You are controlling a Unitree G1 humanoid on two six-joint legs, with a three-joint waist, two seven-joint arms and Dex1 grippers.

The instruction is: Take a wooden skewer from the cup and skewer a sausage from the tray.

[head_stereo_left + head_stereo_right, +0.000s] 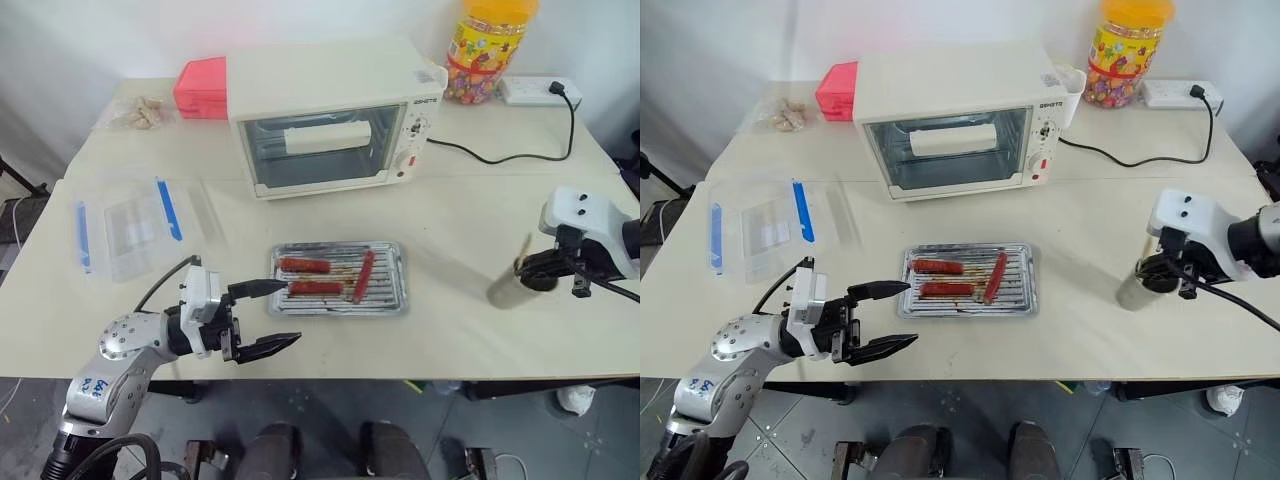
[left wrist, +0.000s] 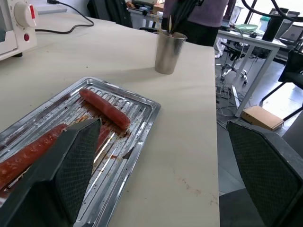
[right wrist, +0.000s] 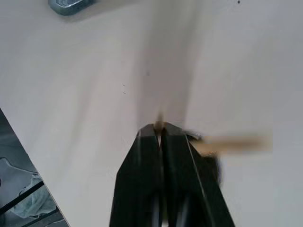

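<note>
The left end effector (image 1: 268, 318) hovered level at the tabletop's (image 1: 450, 330) near edge, fingers spread wide and empty. Beside it, the tray (image 1: 392, 290) held three sausages (image 1: 304, 266), two lying crosswise, one angled. The right end effector (image 3: 158, 128) tilted down over the cup (image 1: 510, 287), pinched shut on one skewer (image 3: 158, 124) pointing across its fingers.

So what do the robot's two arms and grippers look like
The left arm is silver metal with blue handwriting on it, a black cable looping off its wrist, and a white block carrying the left gripper, two black pointed fingers. The right gripper is black beneath a white housing with two dark dots.
</note>
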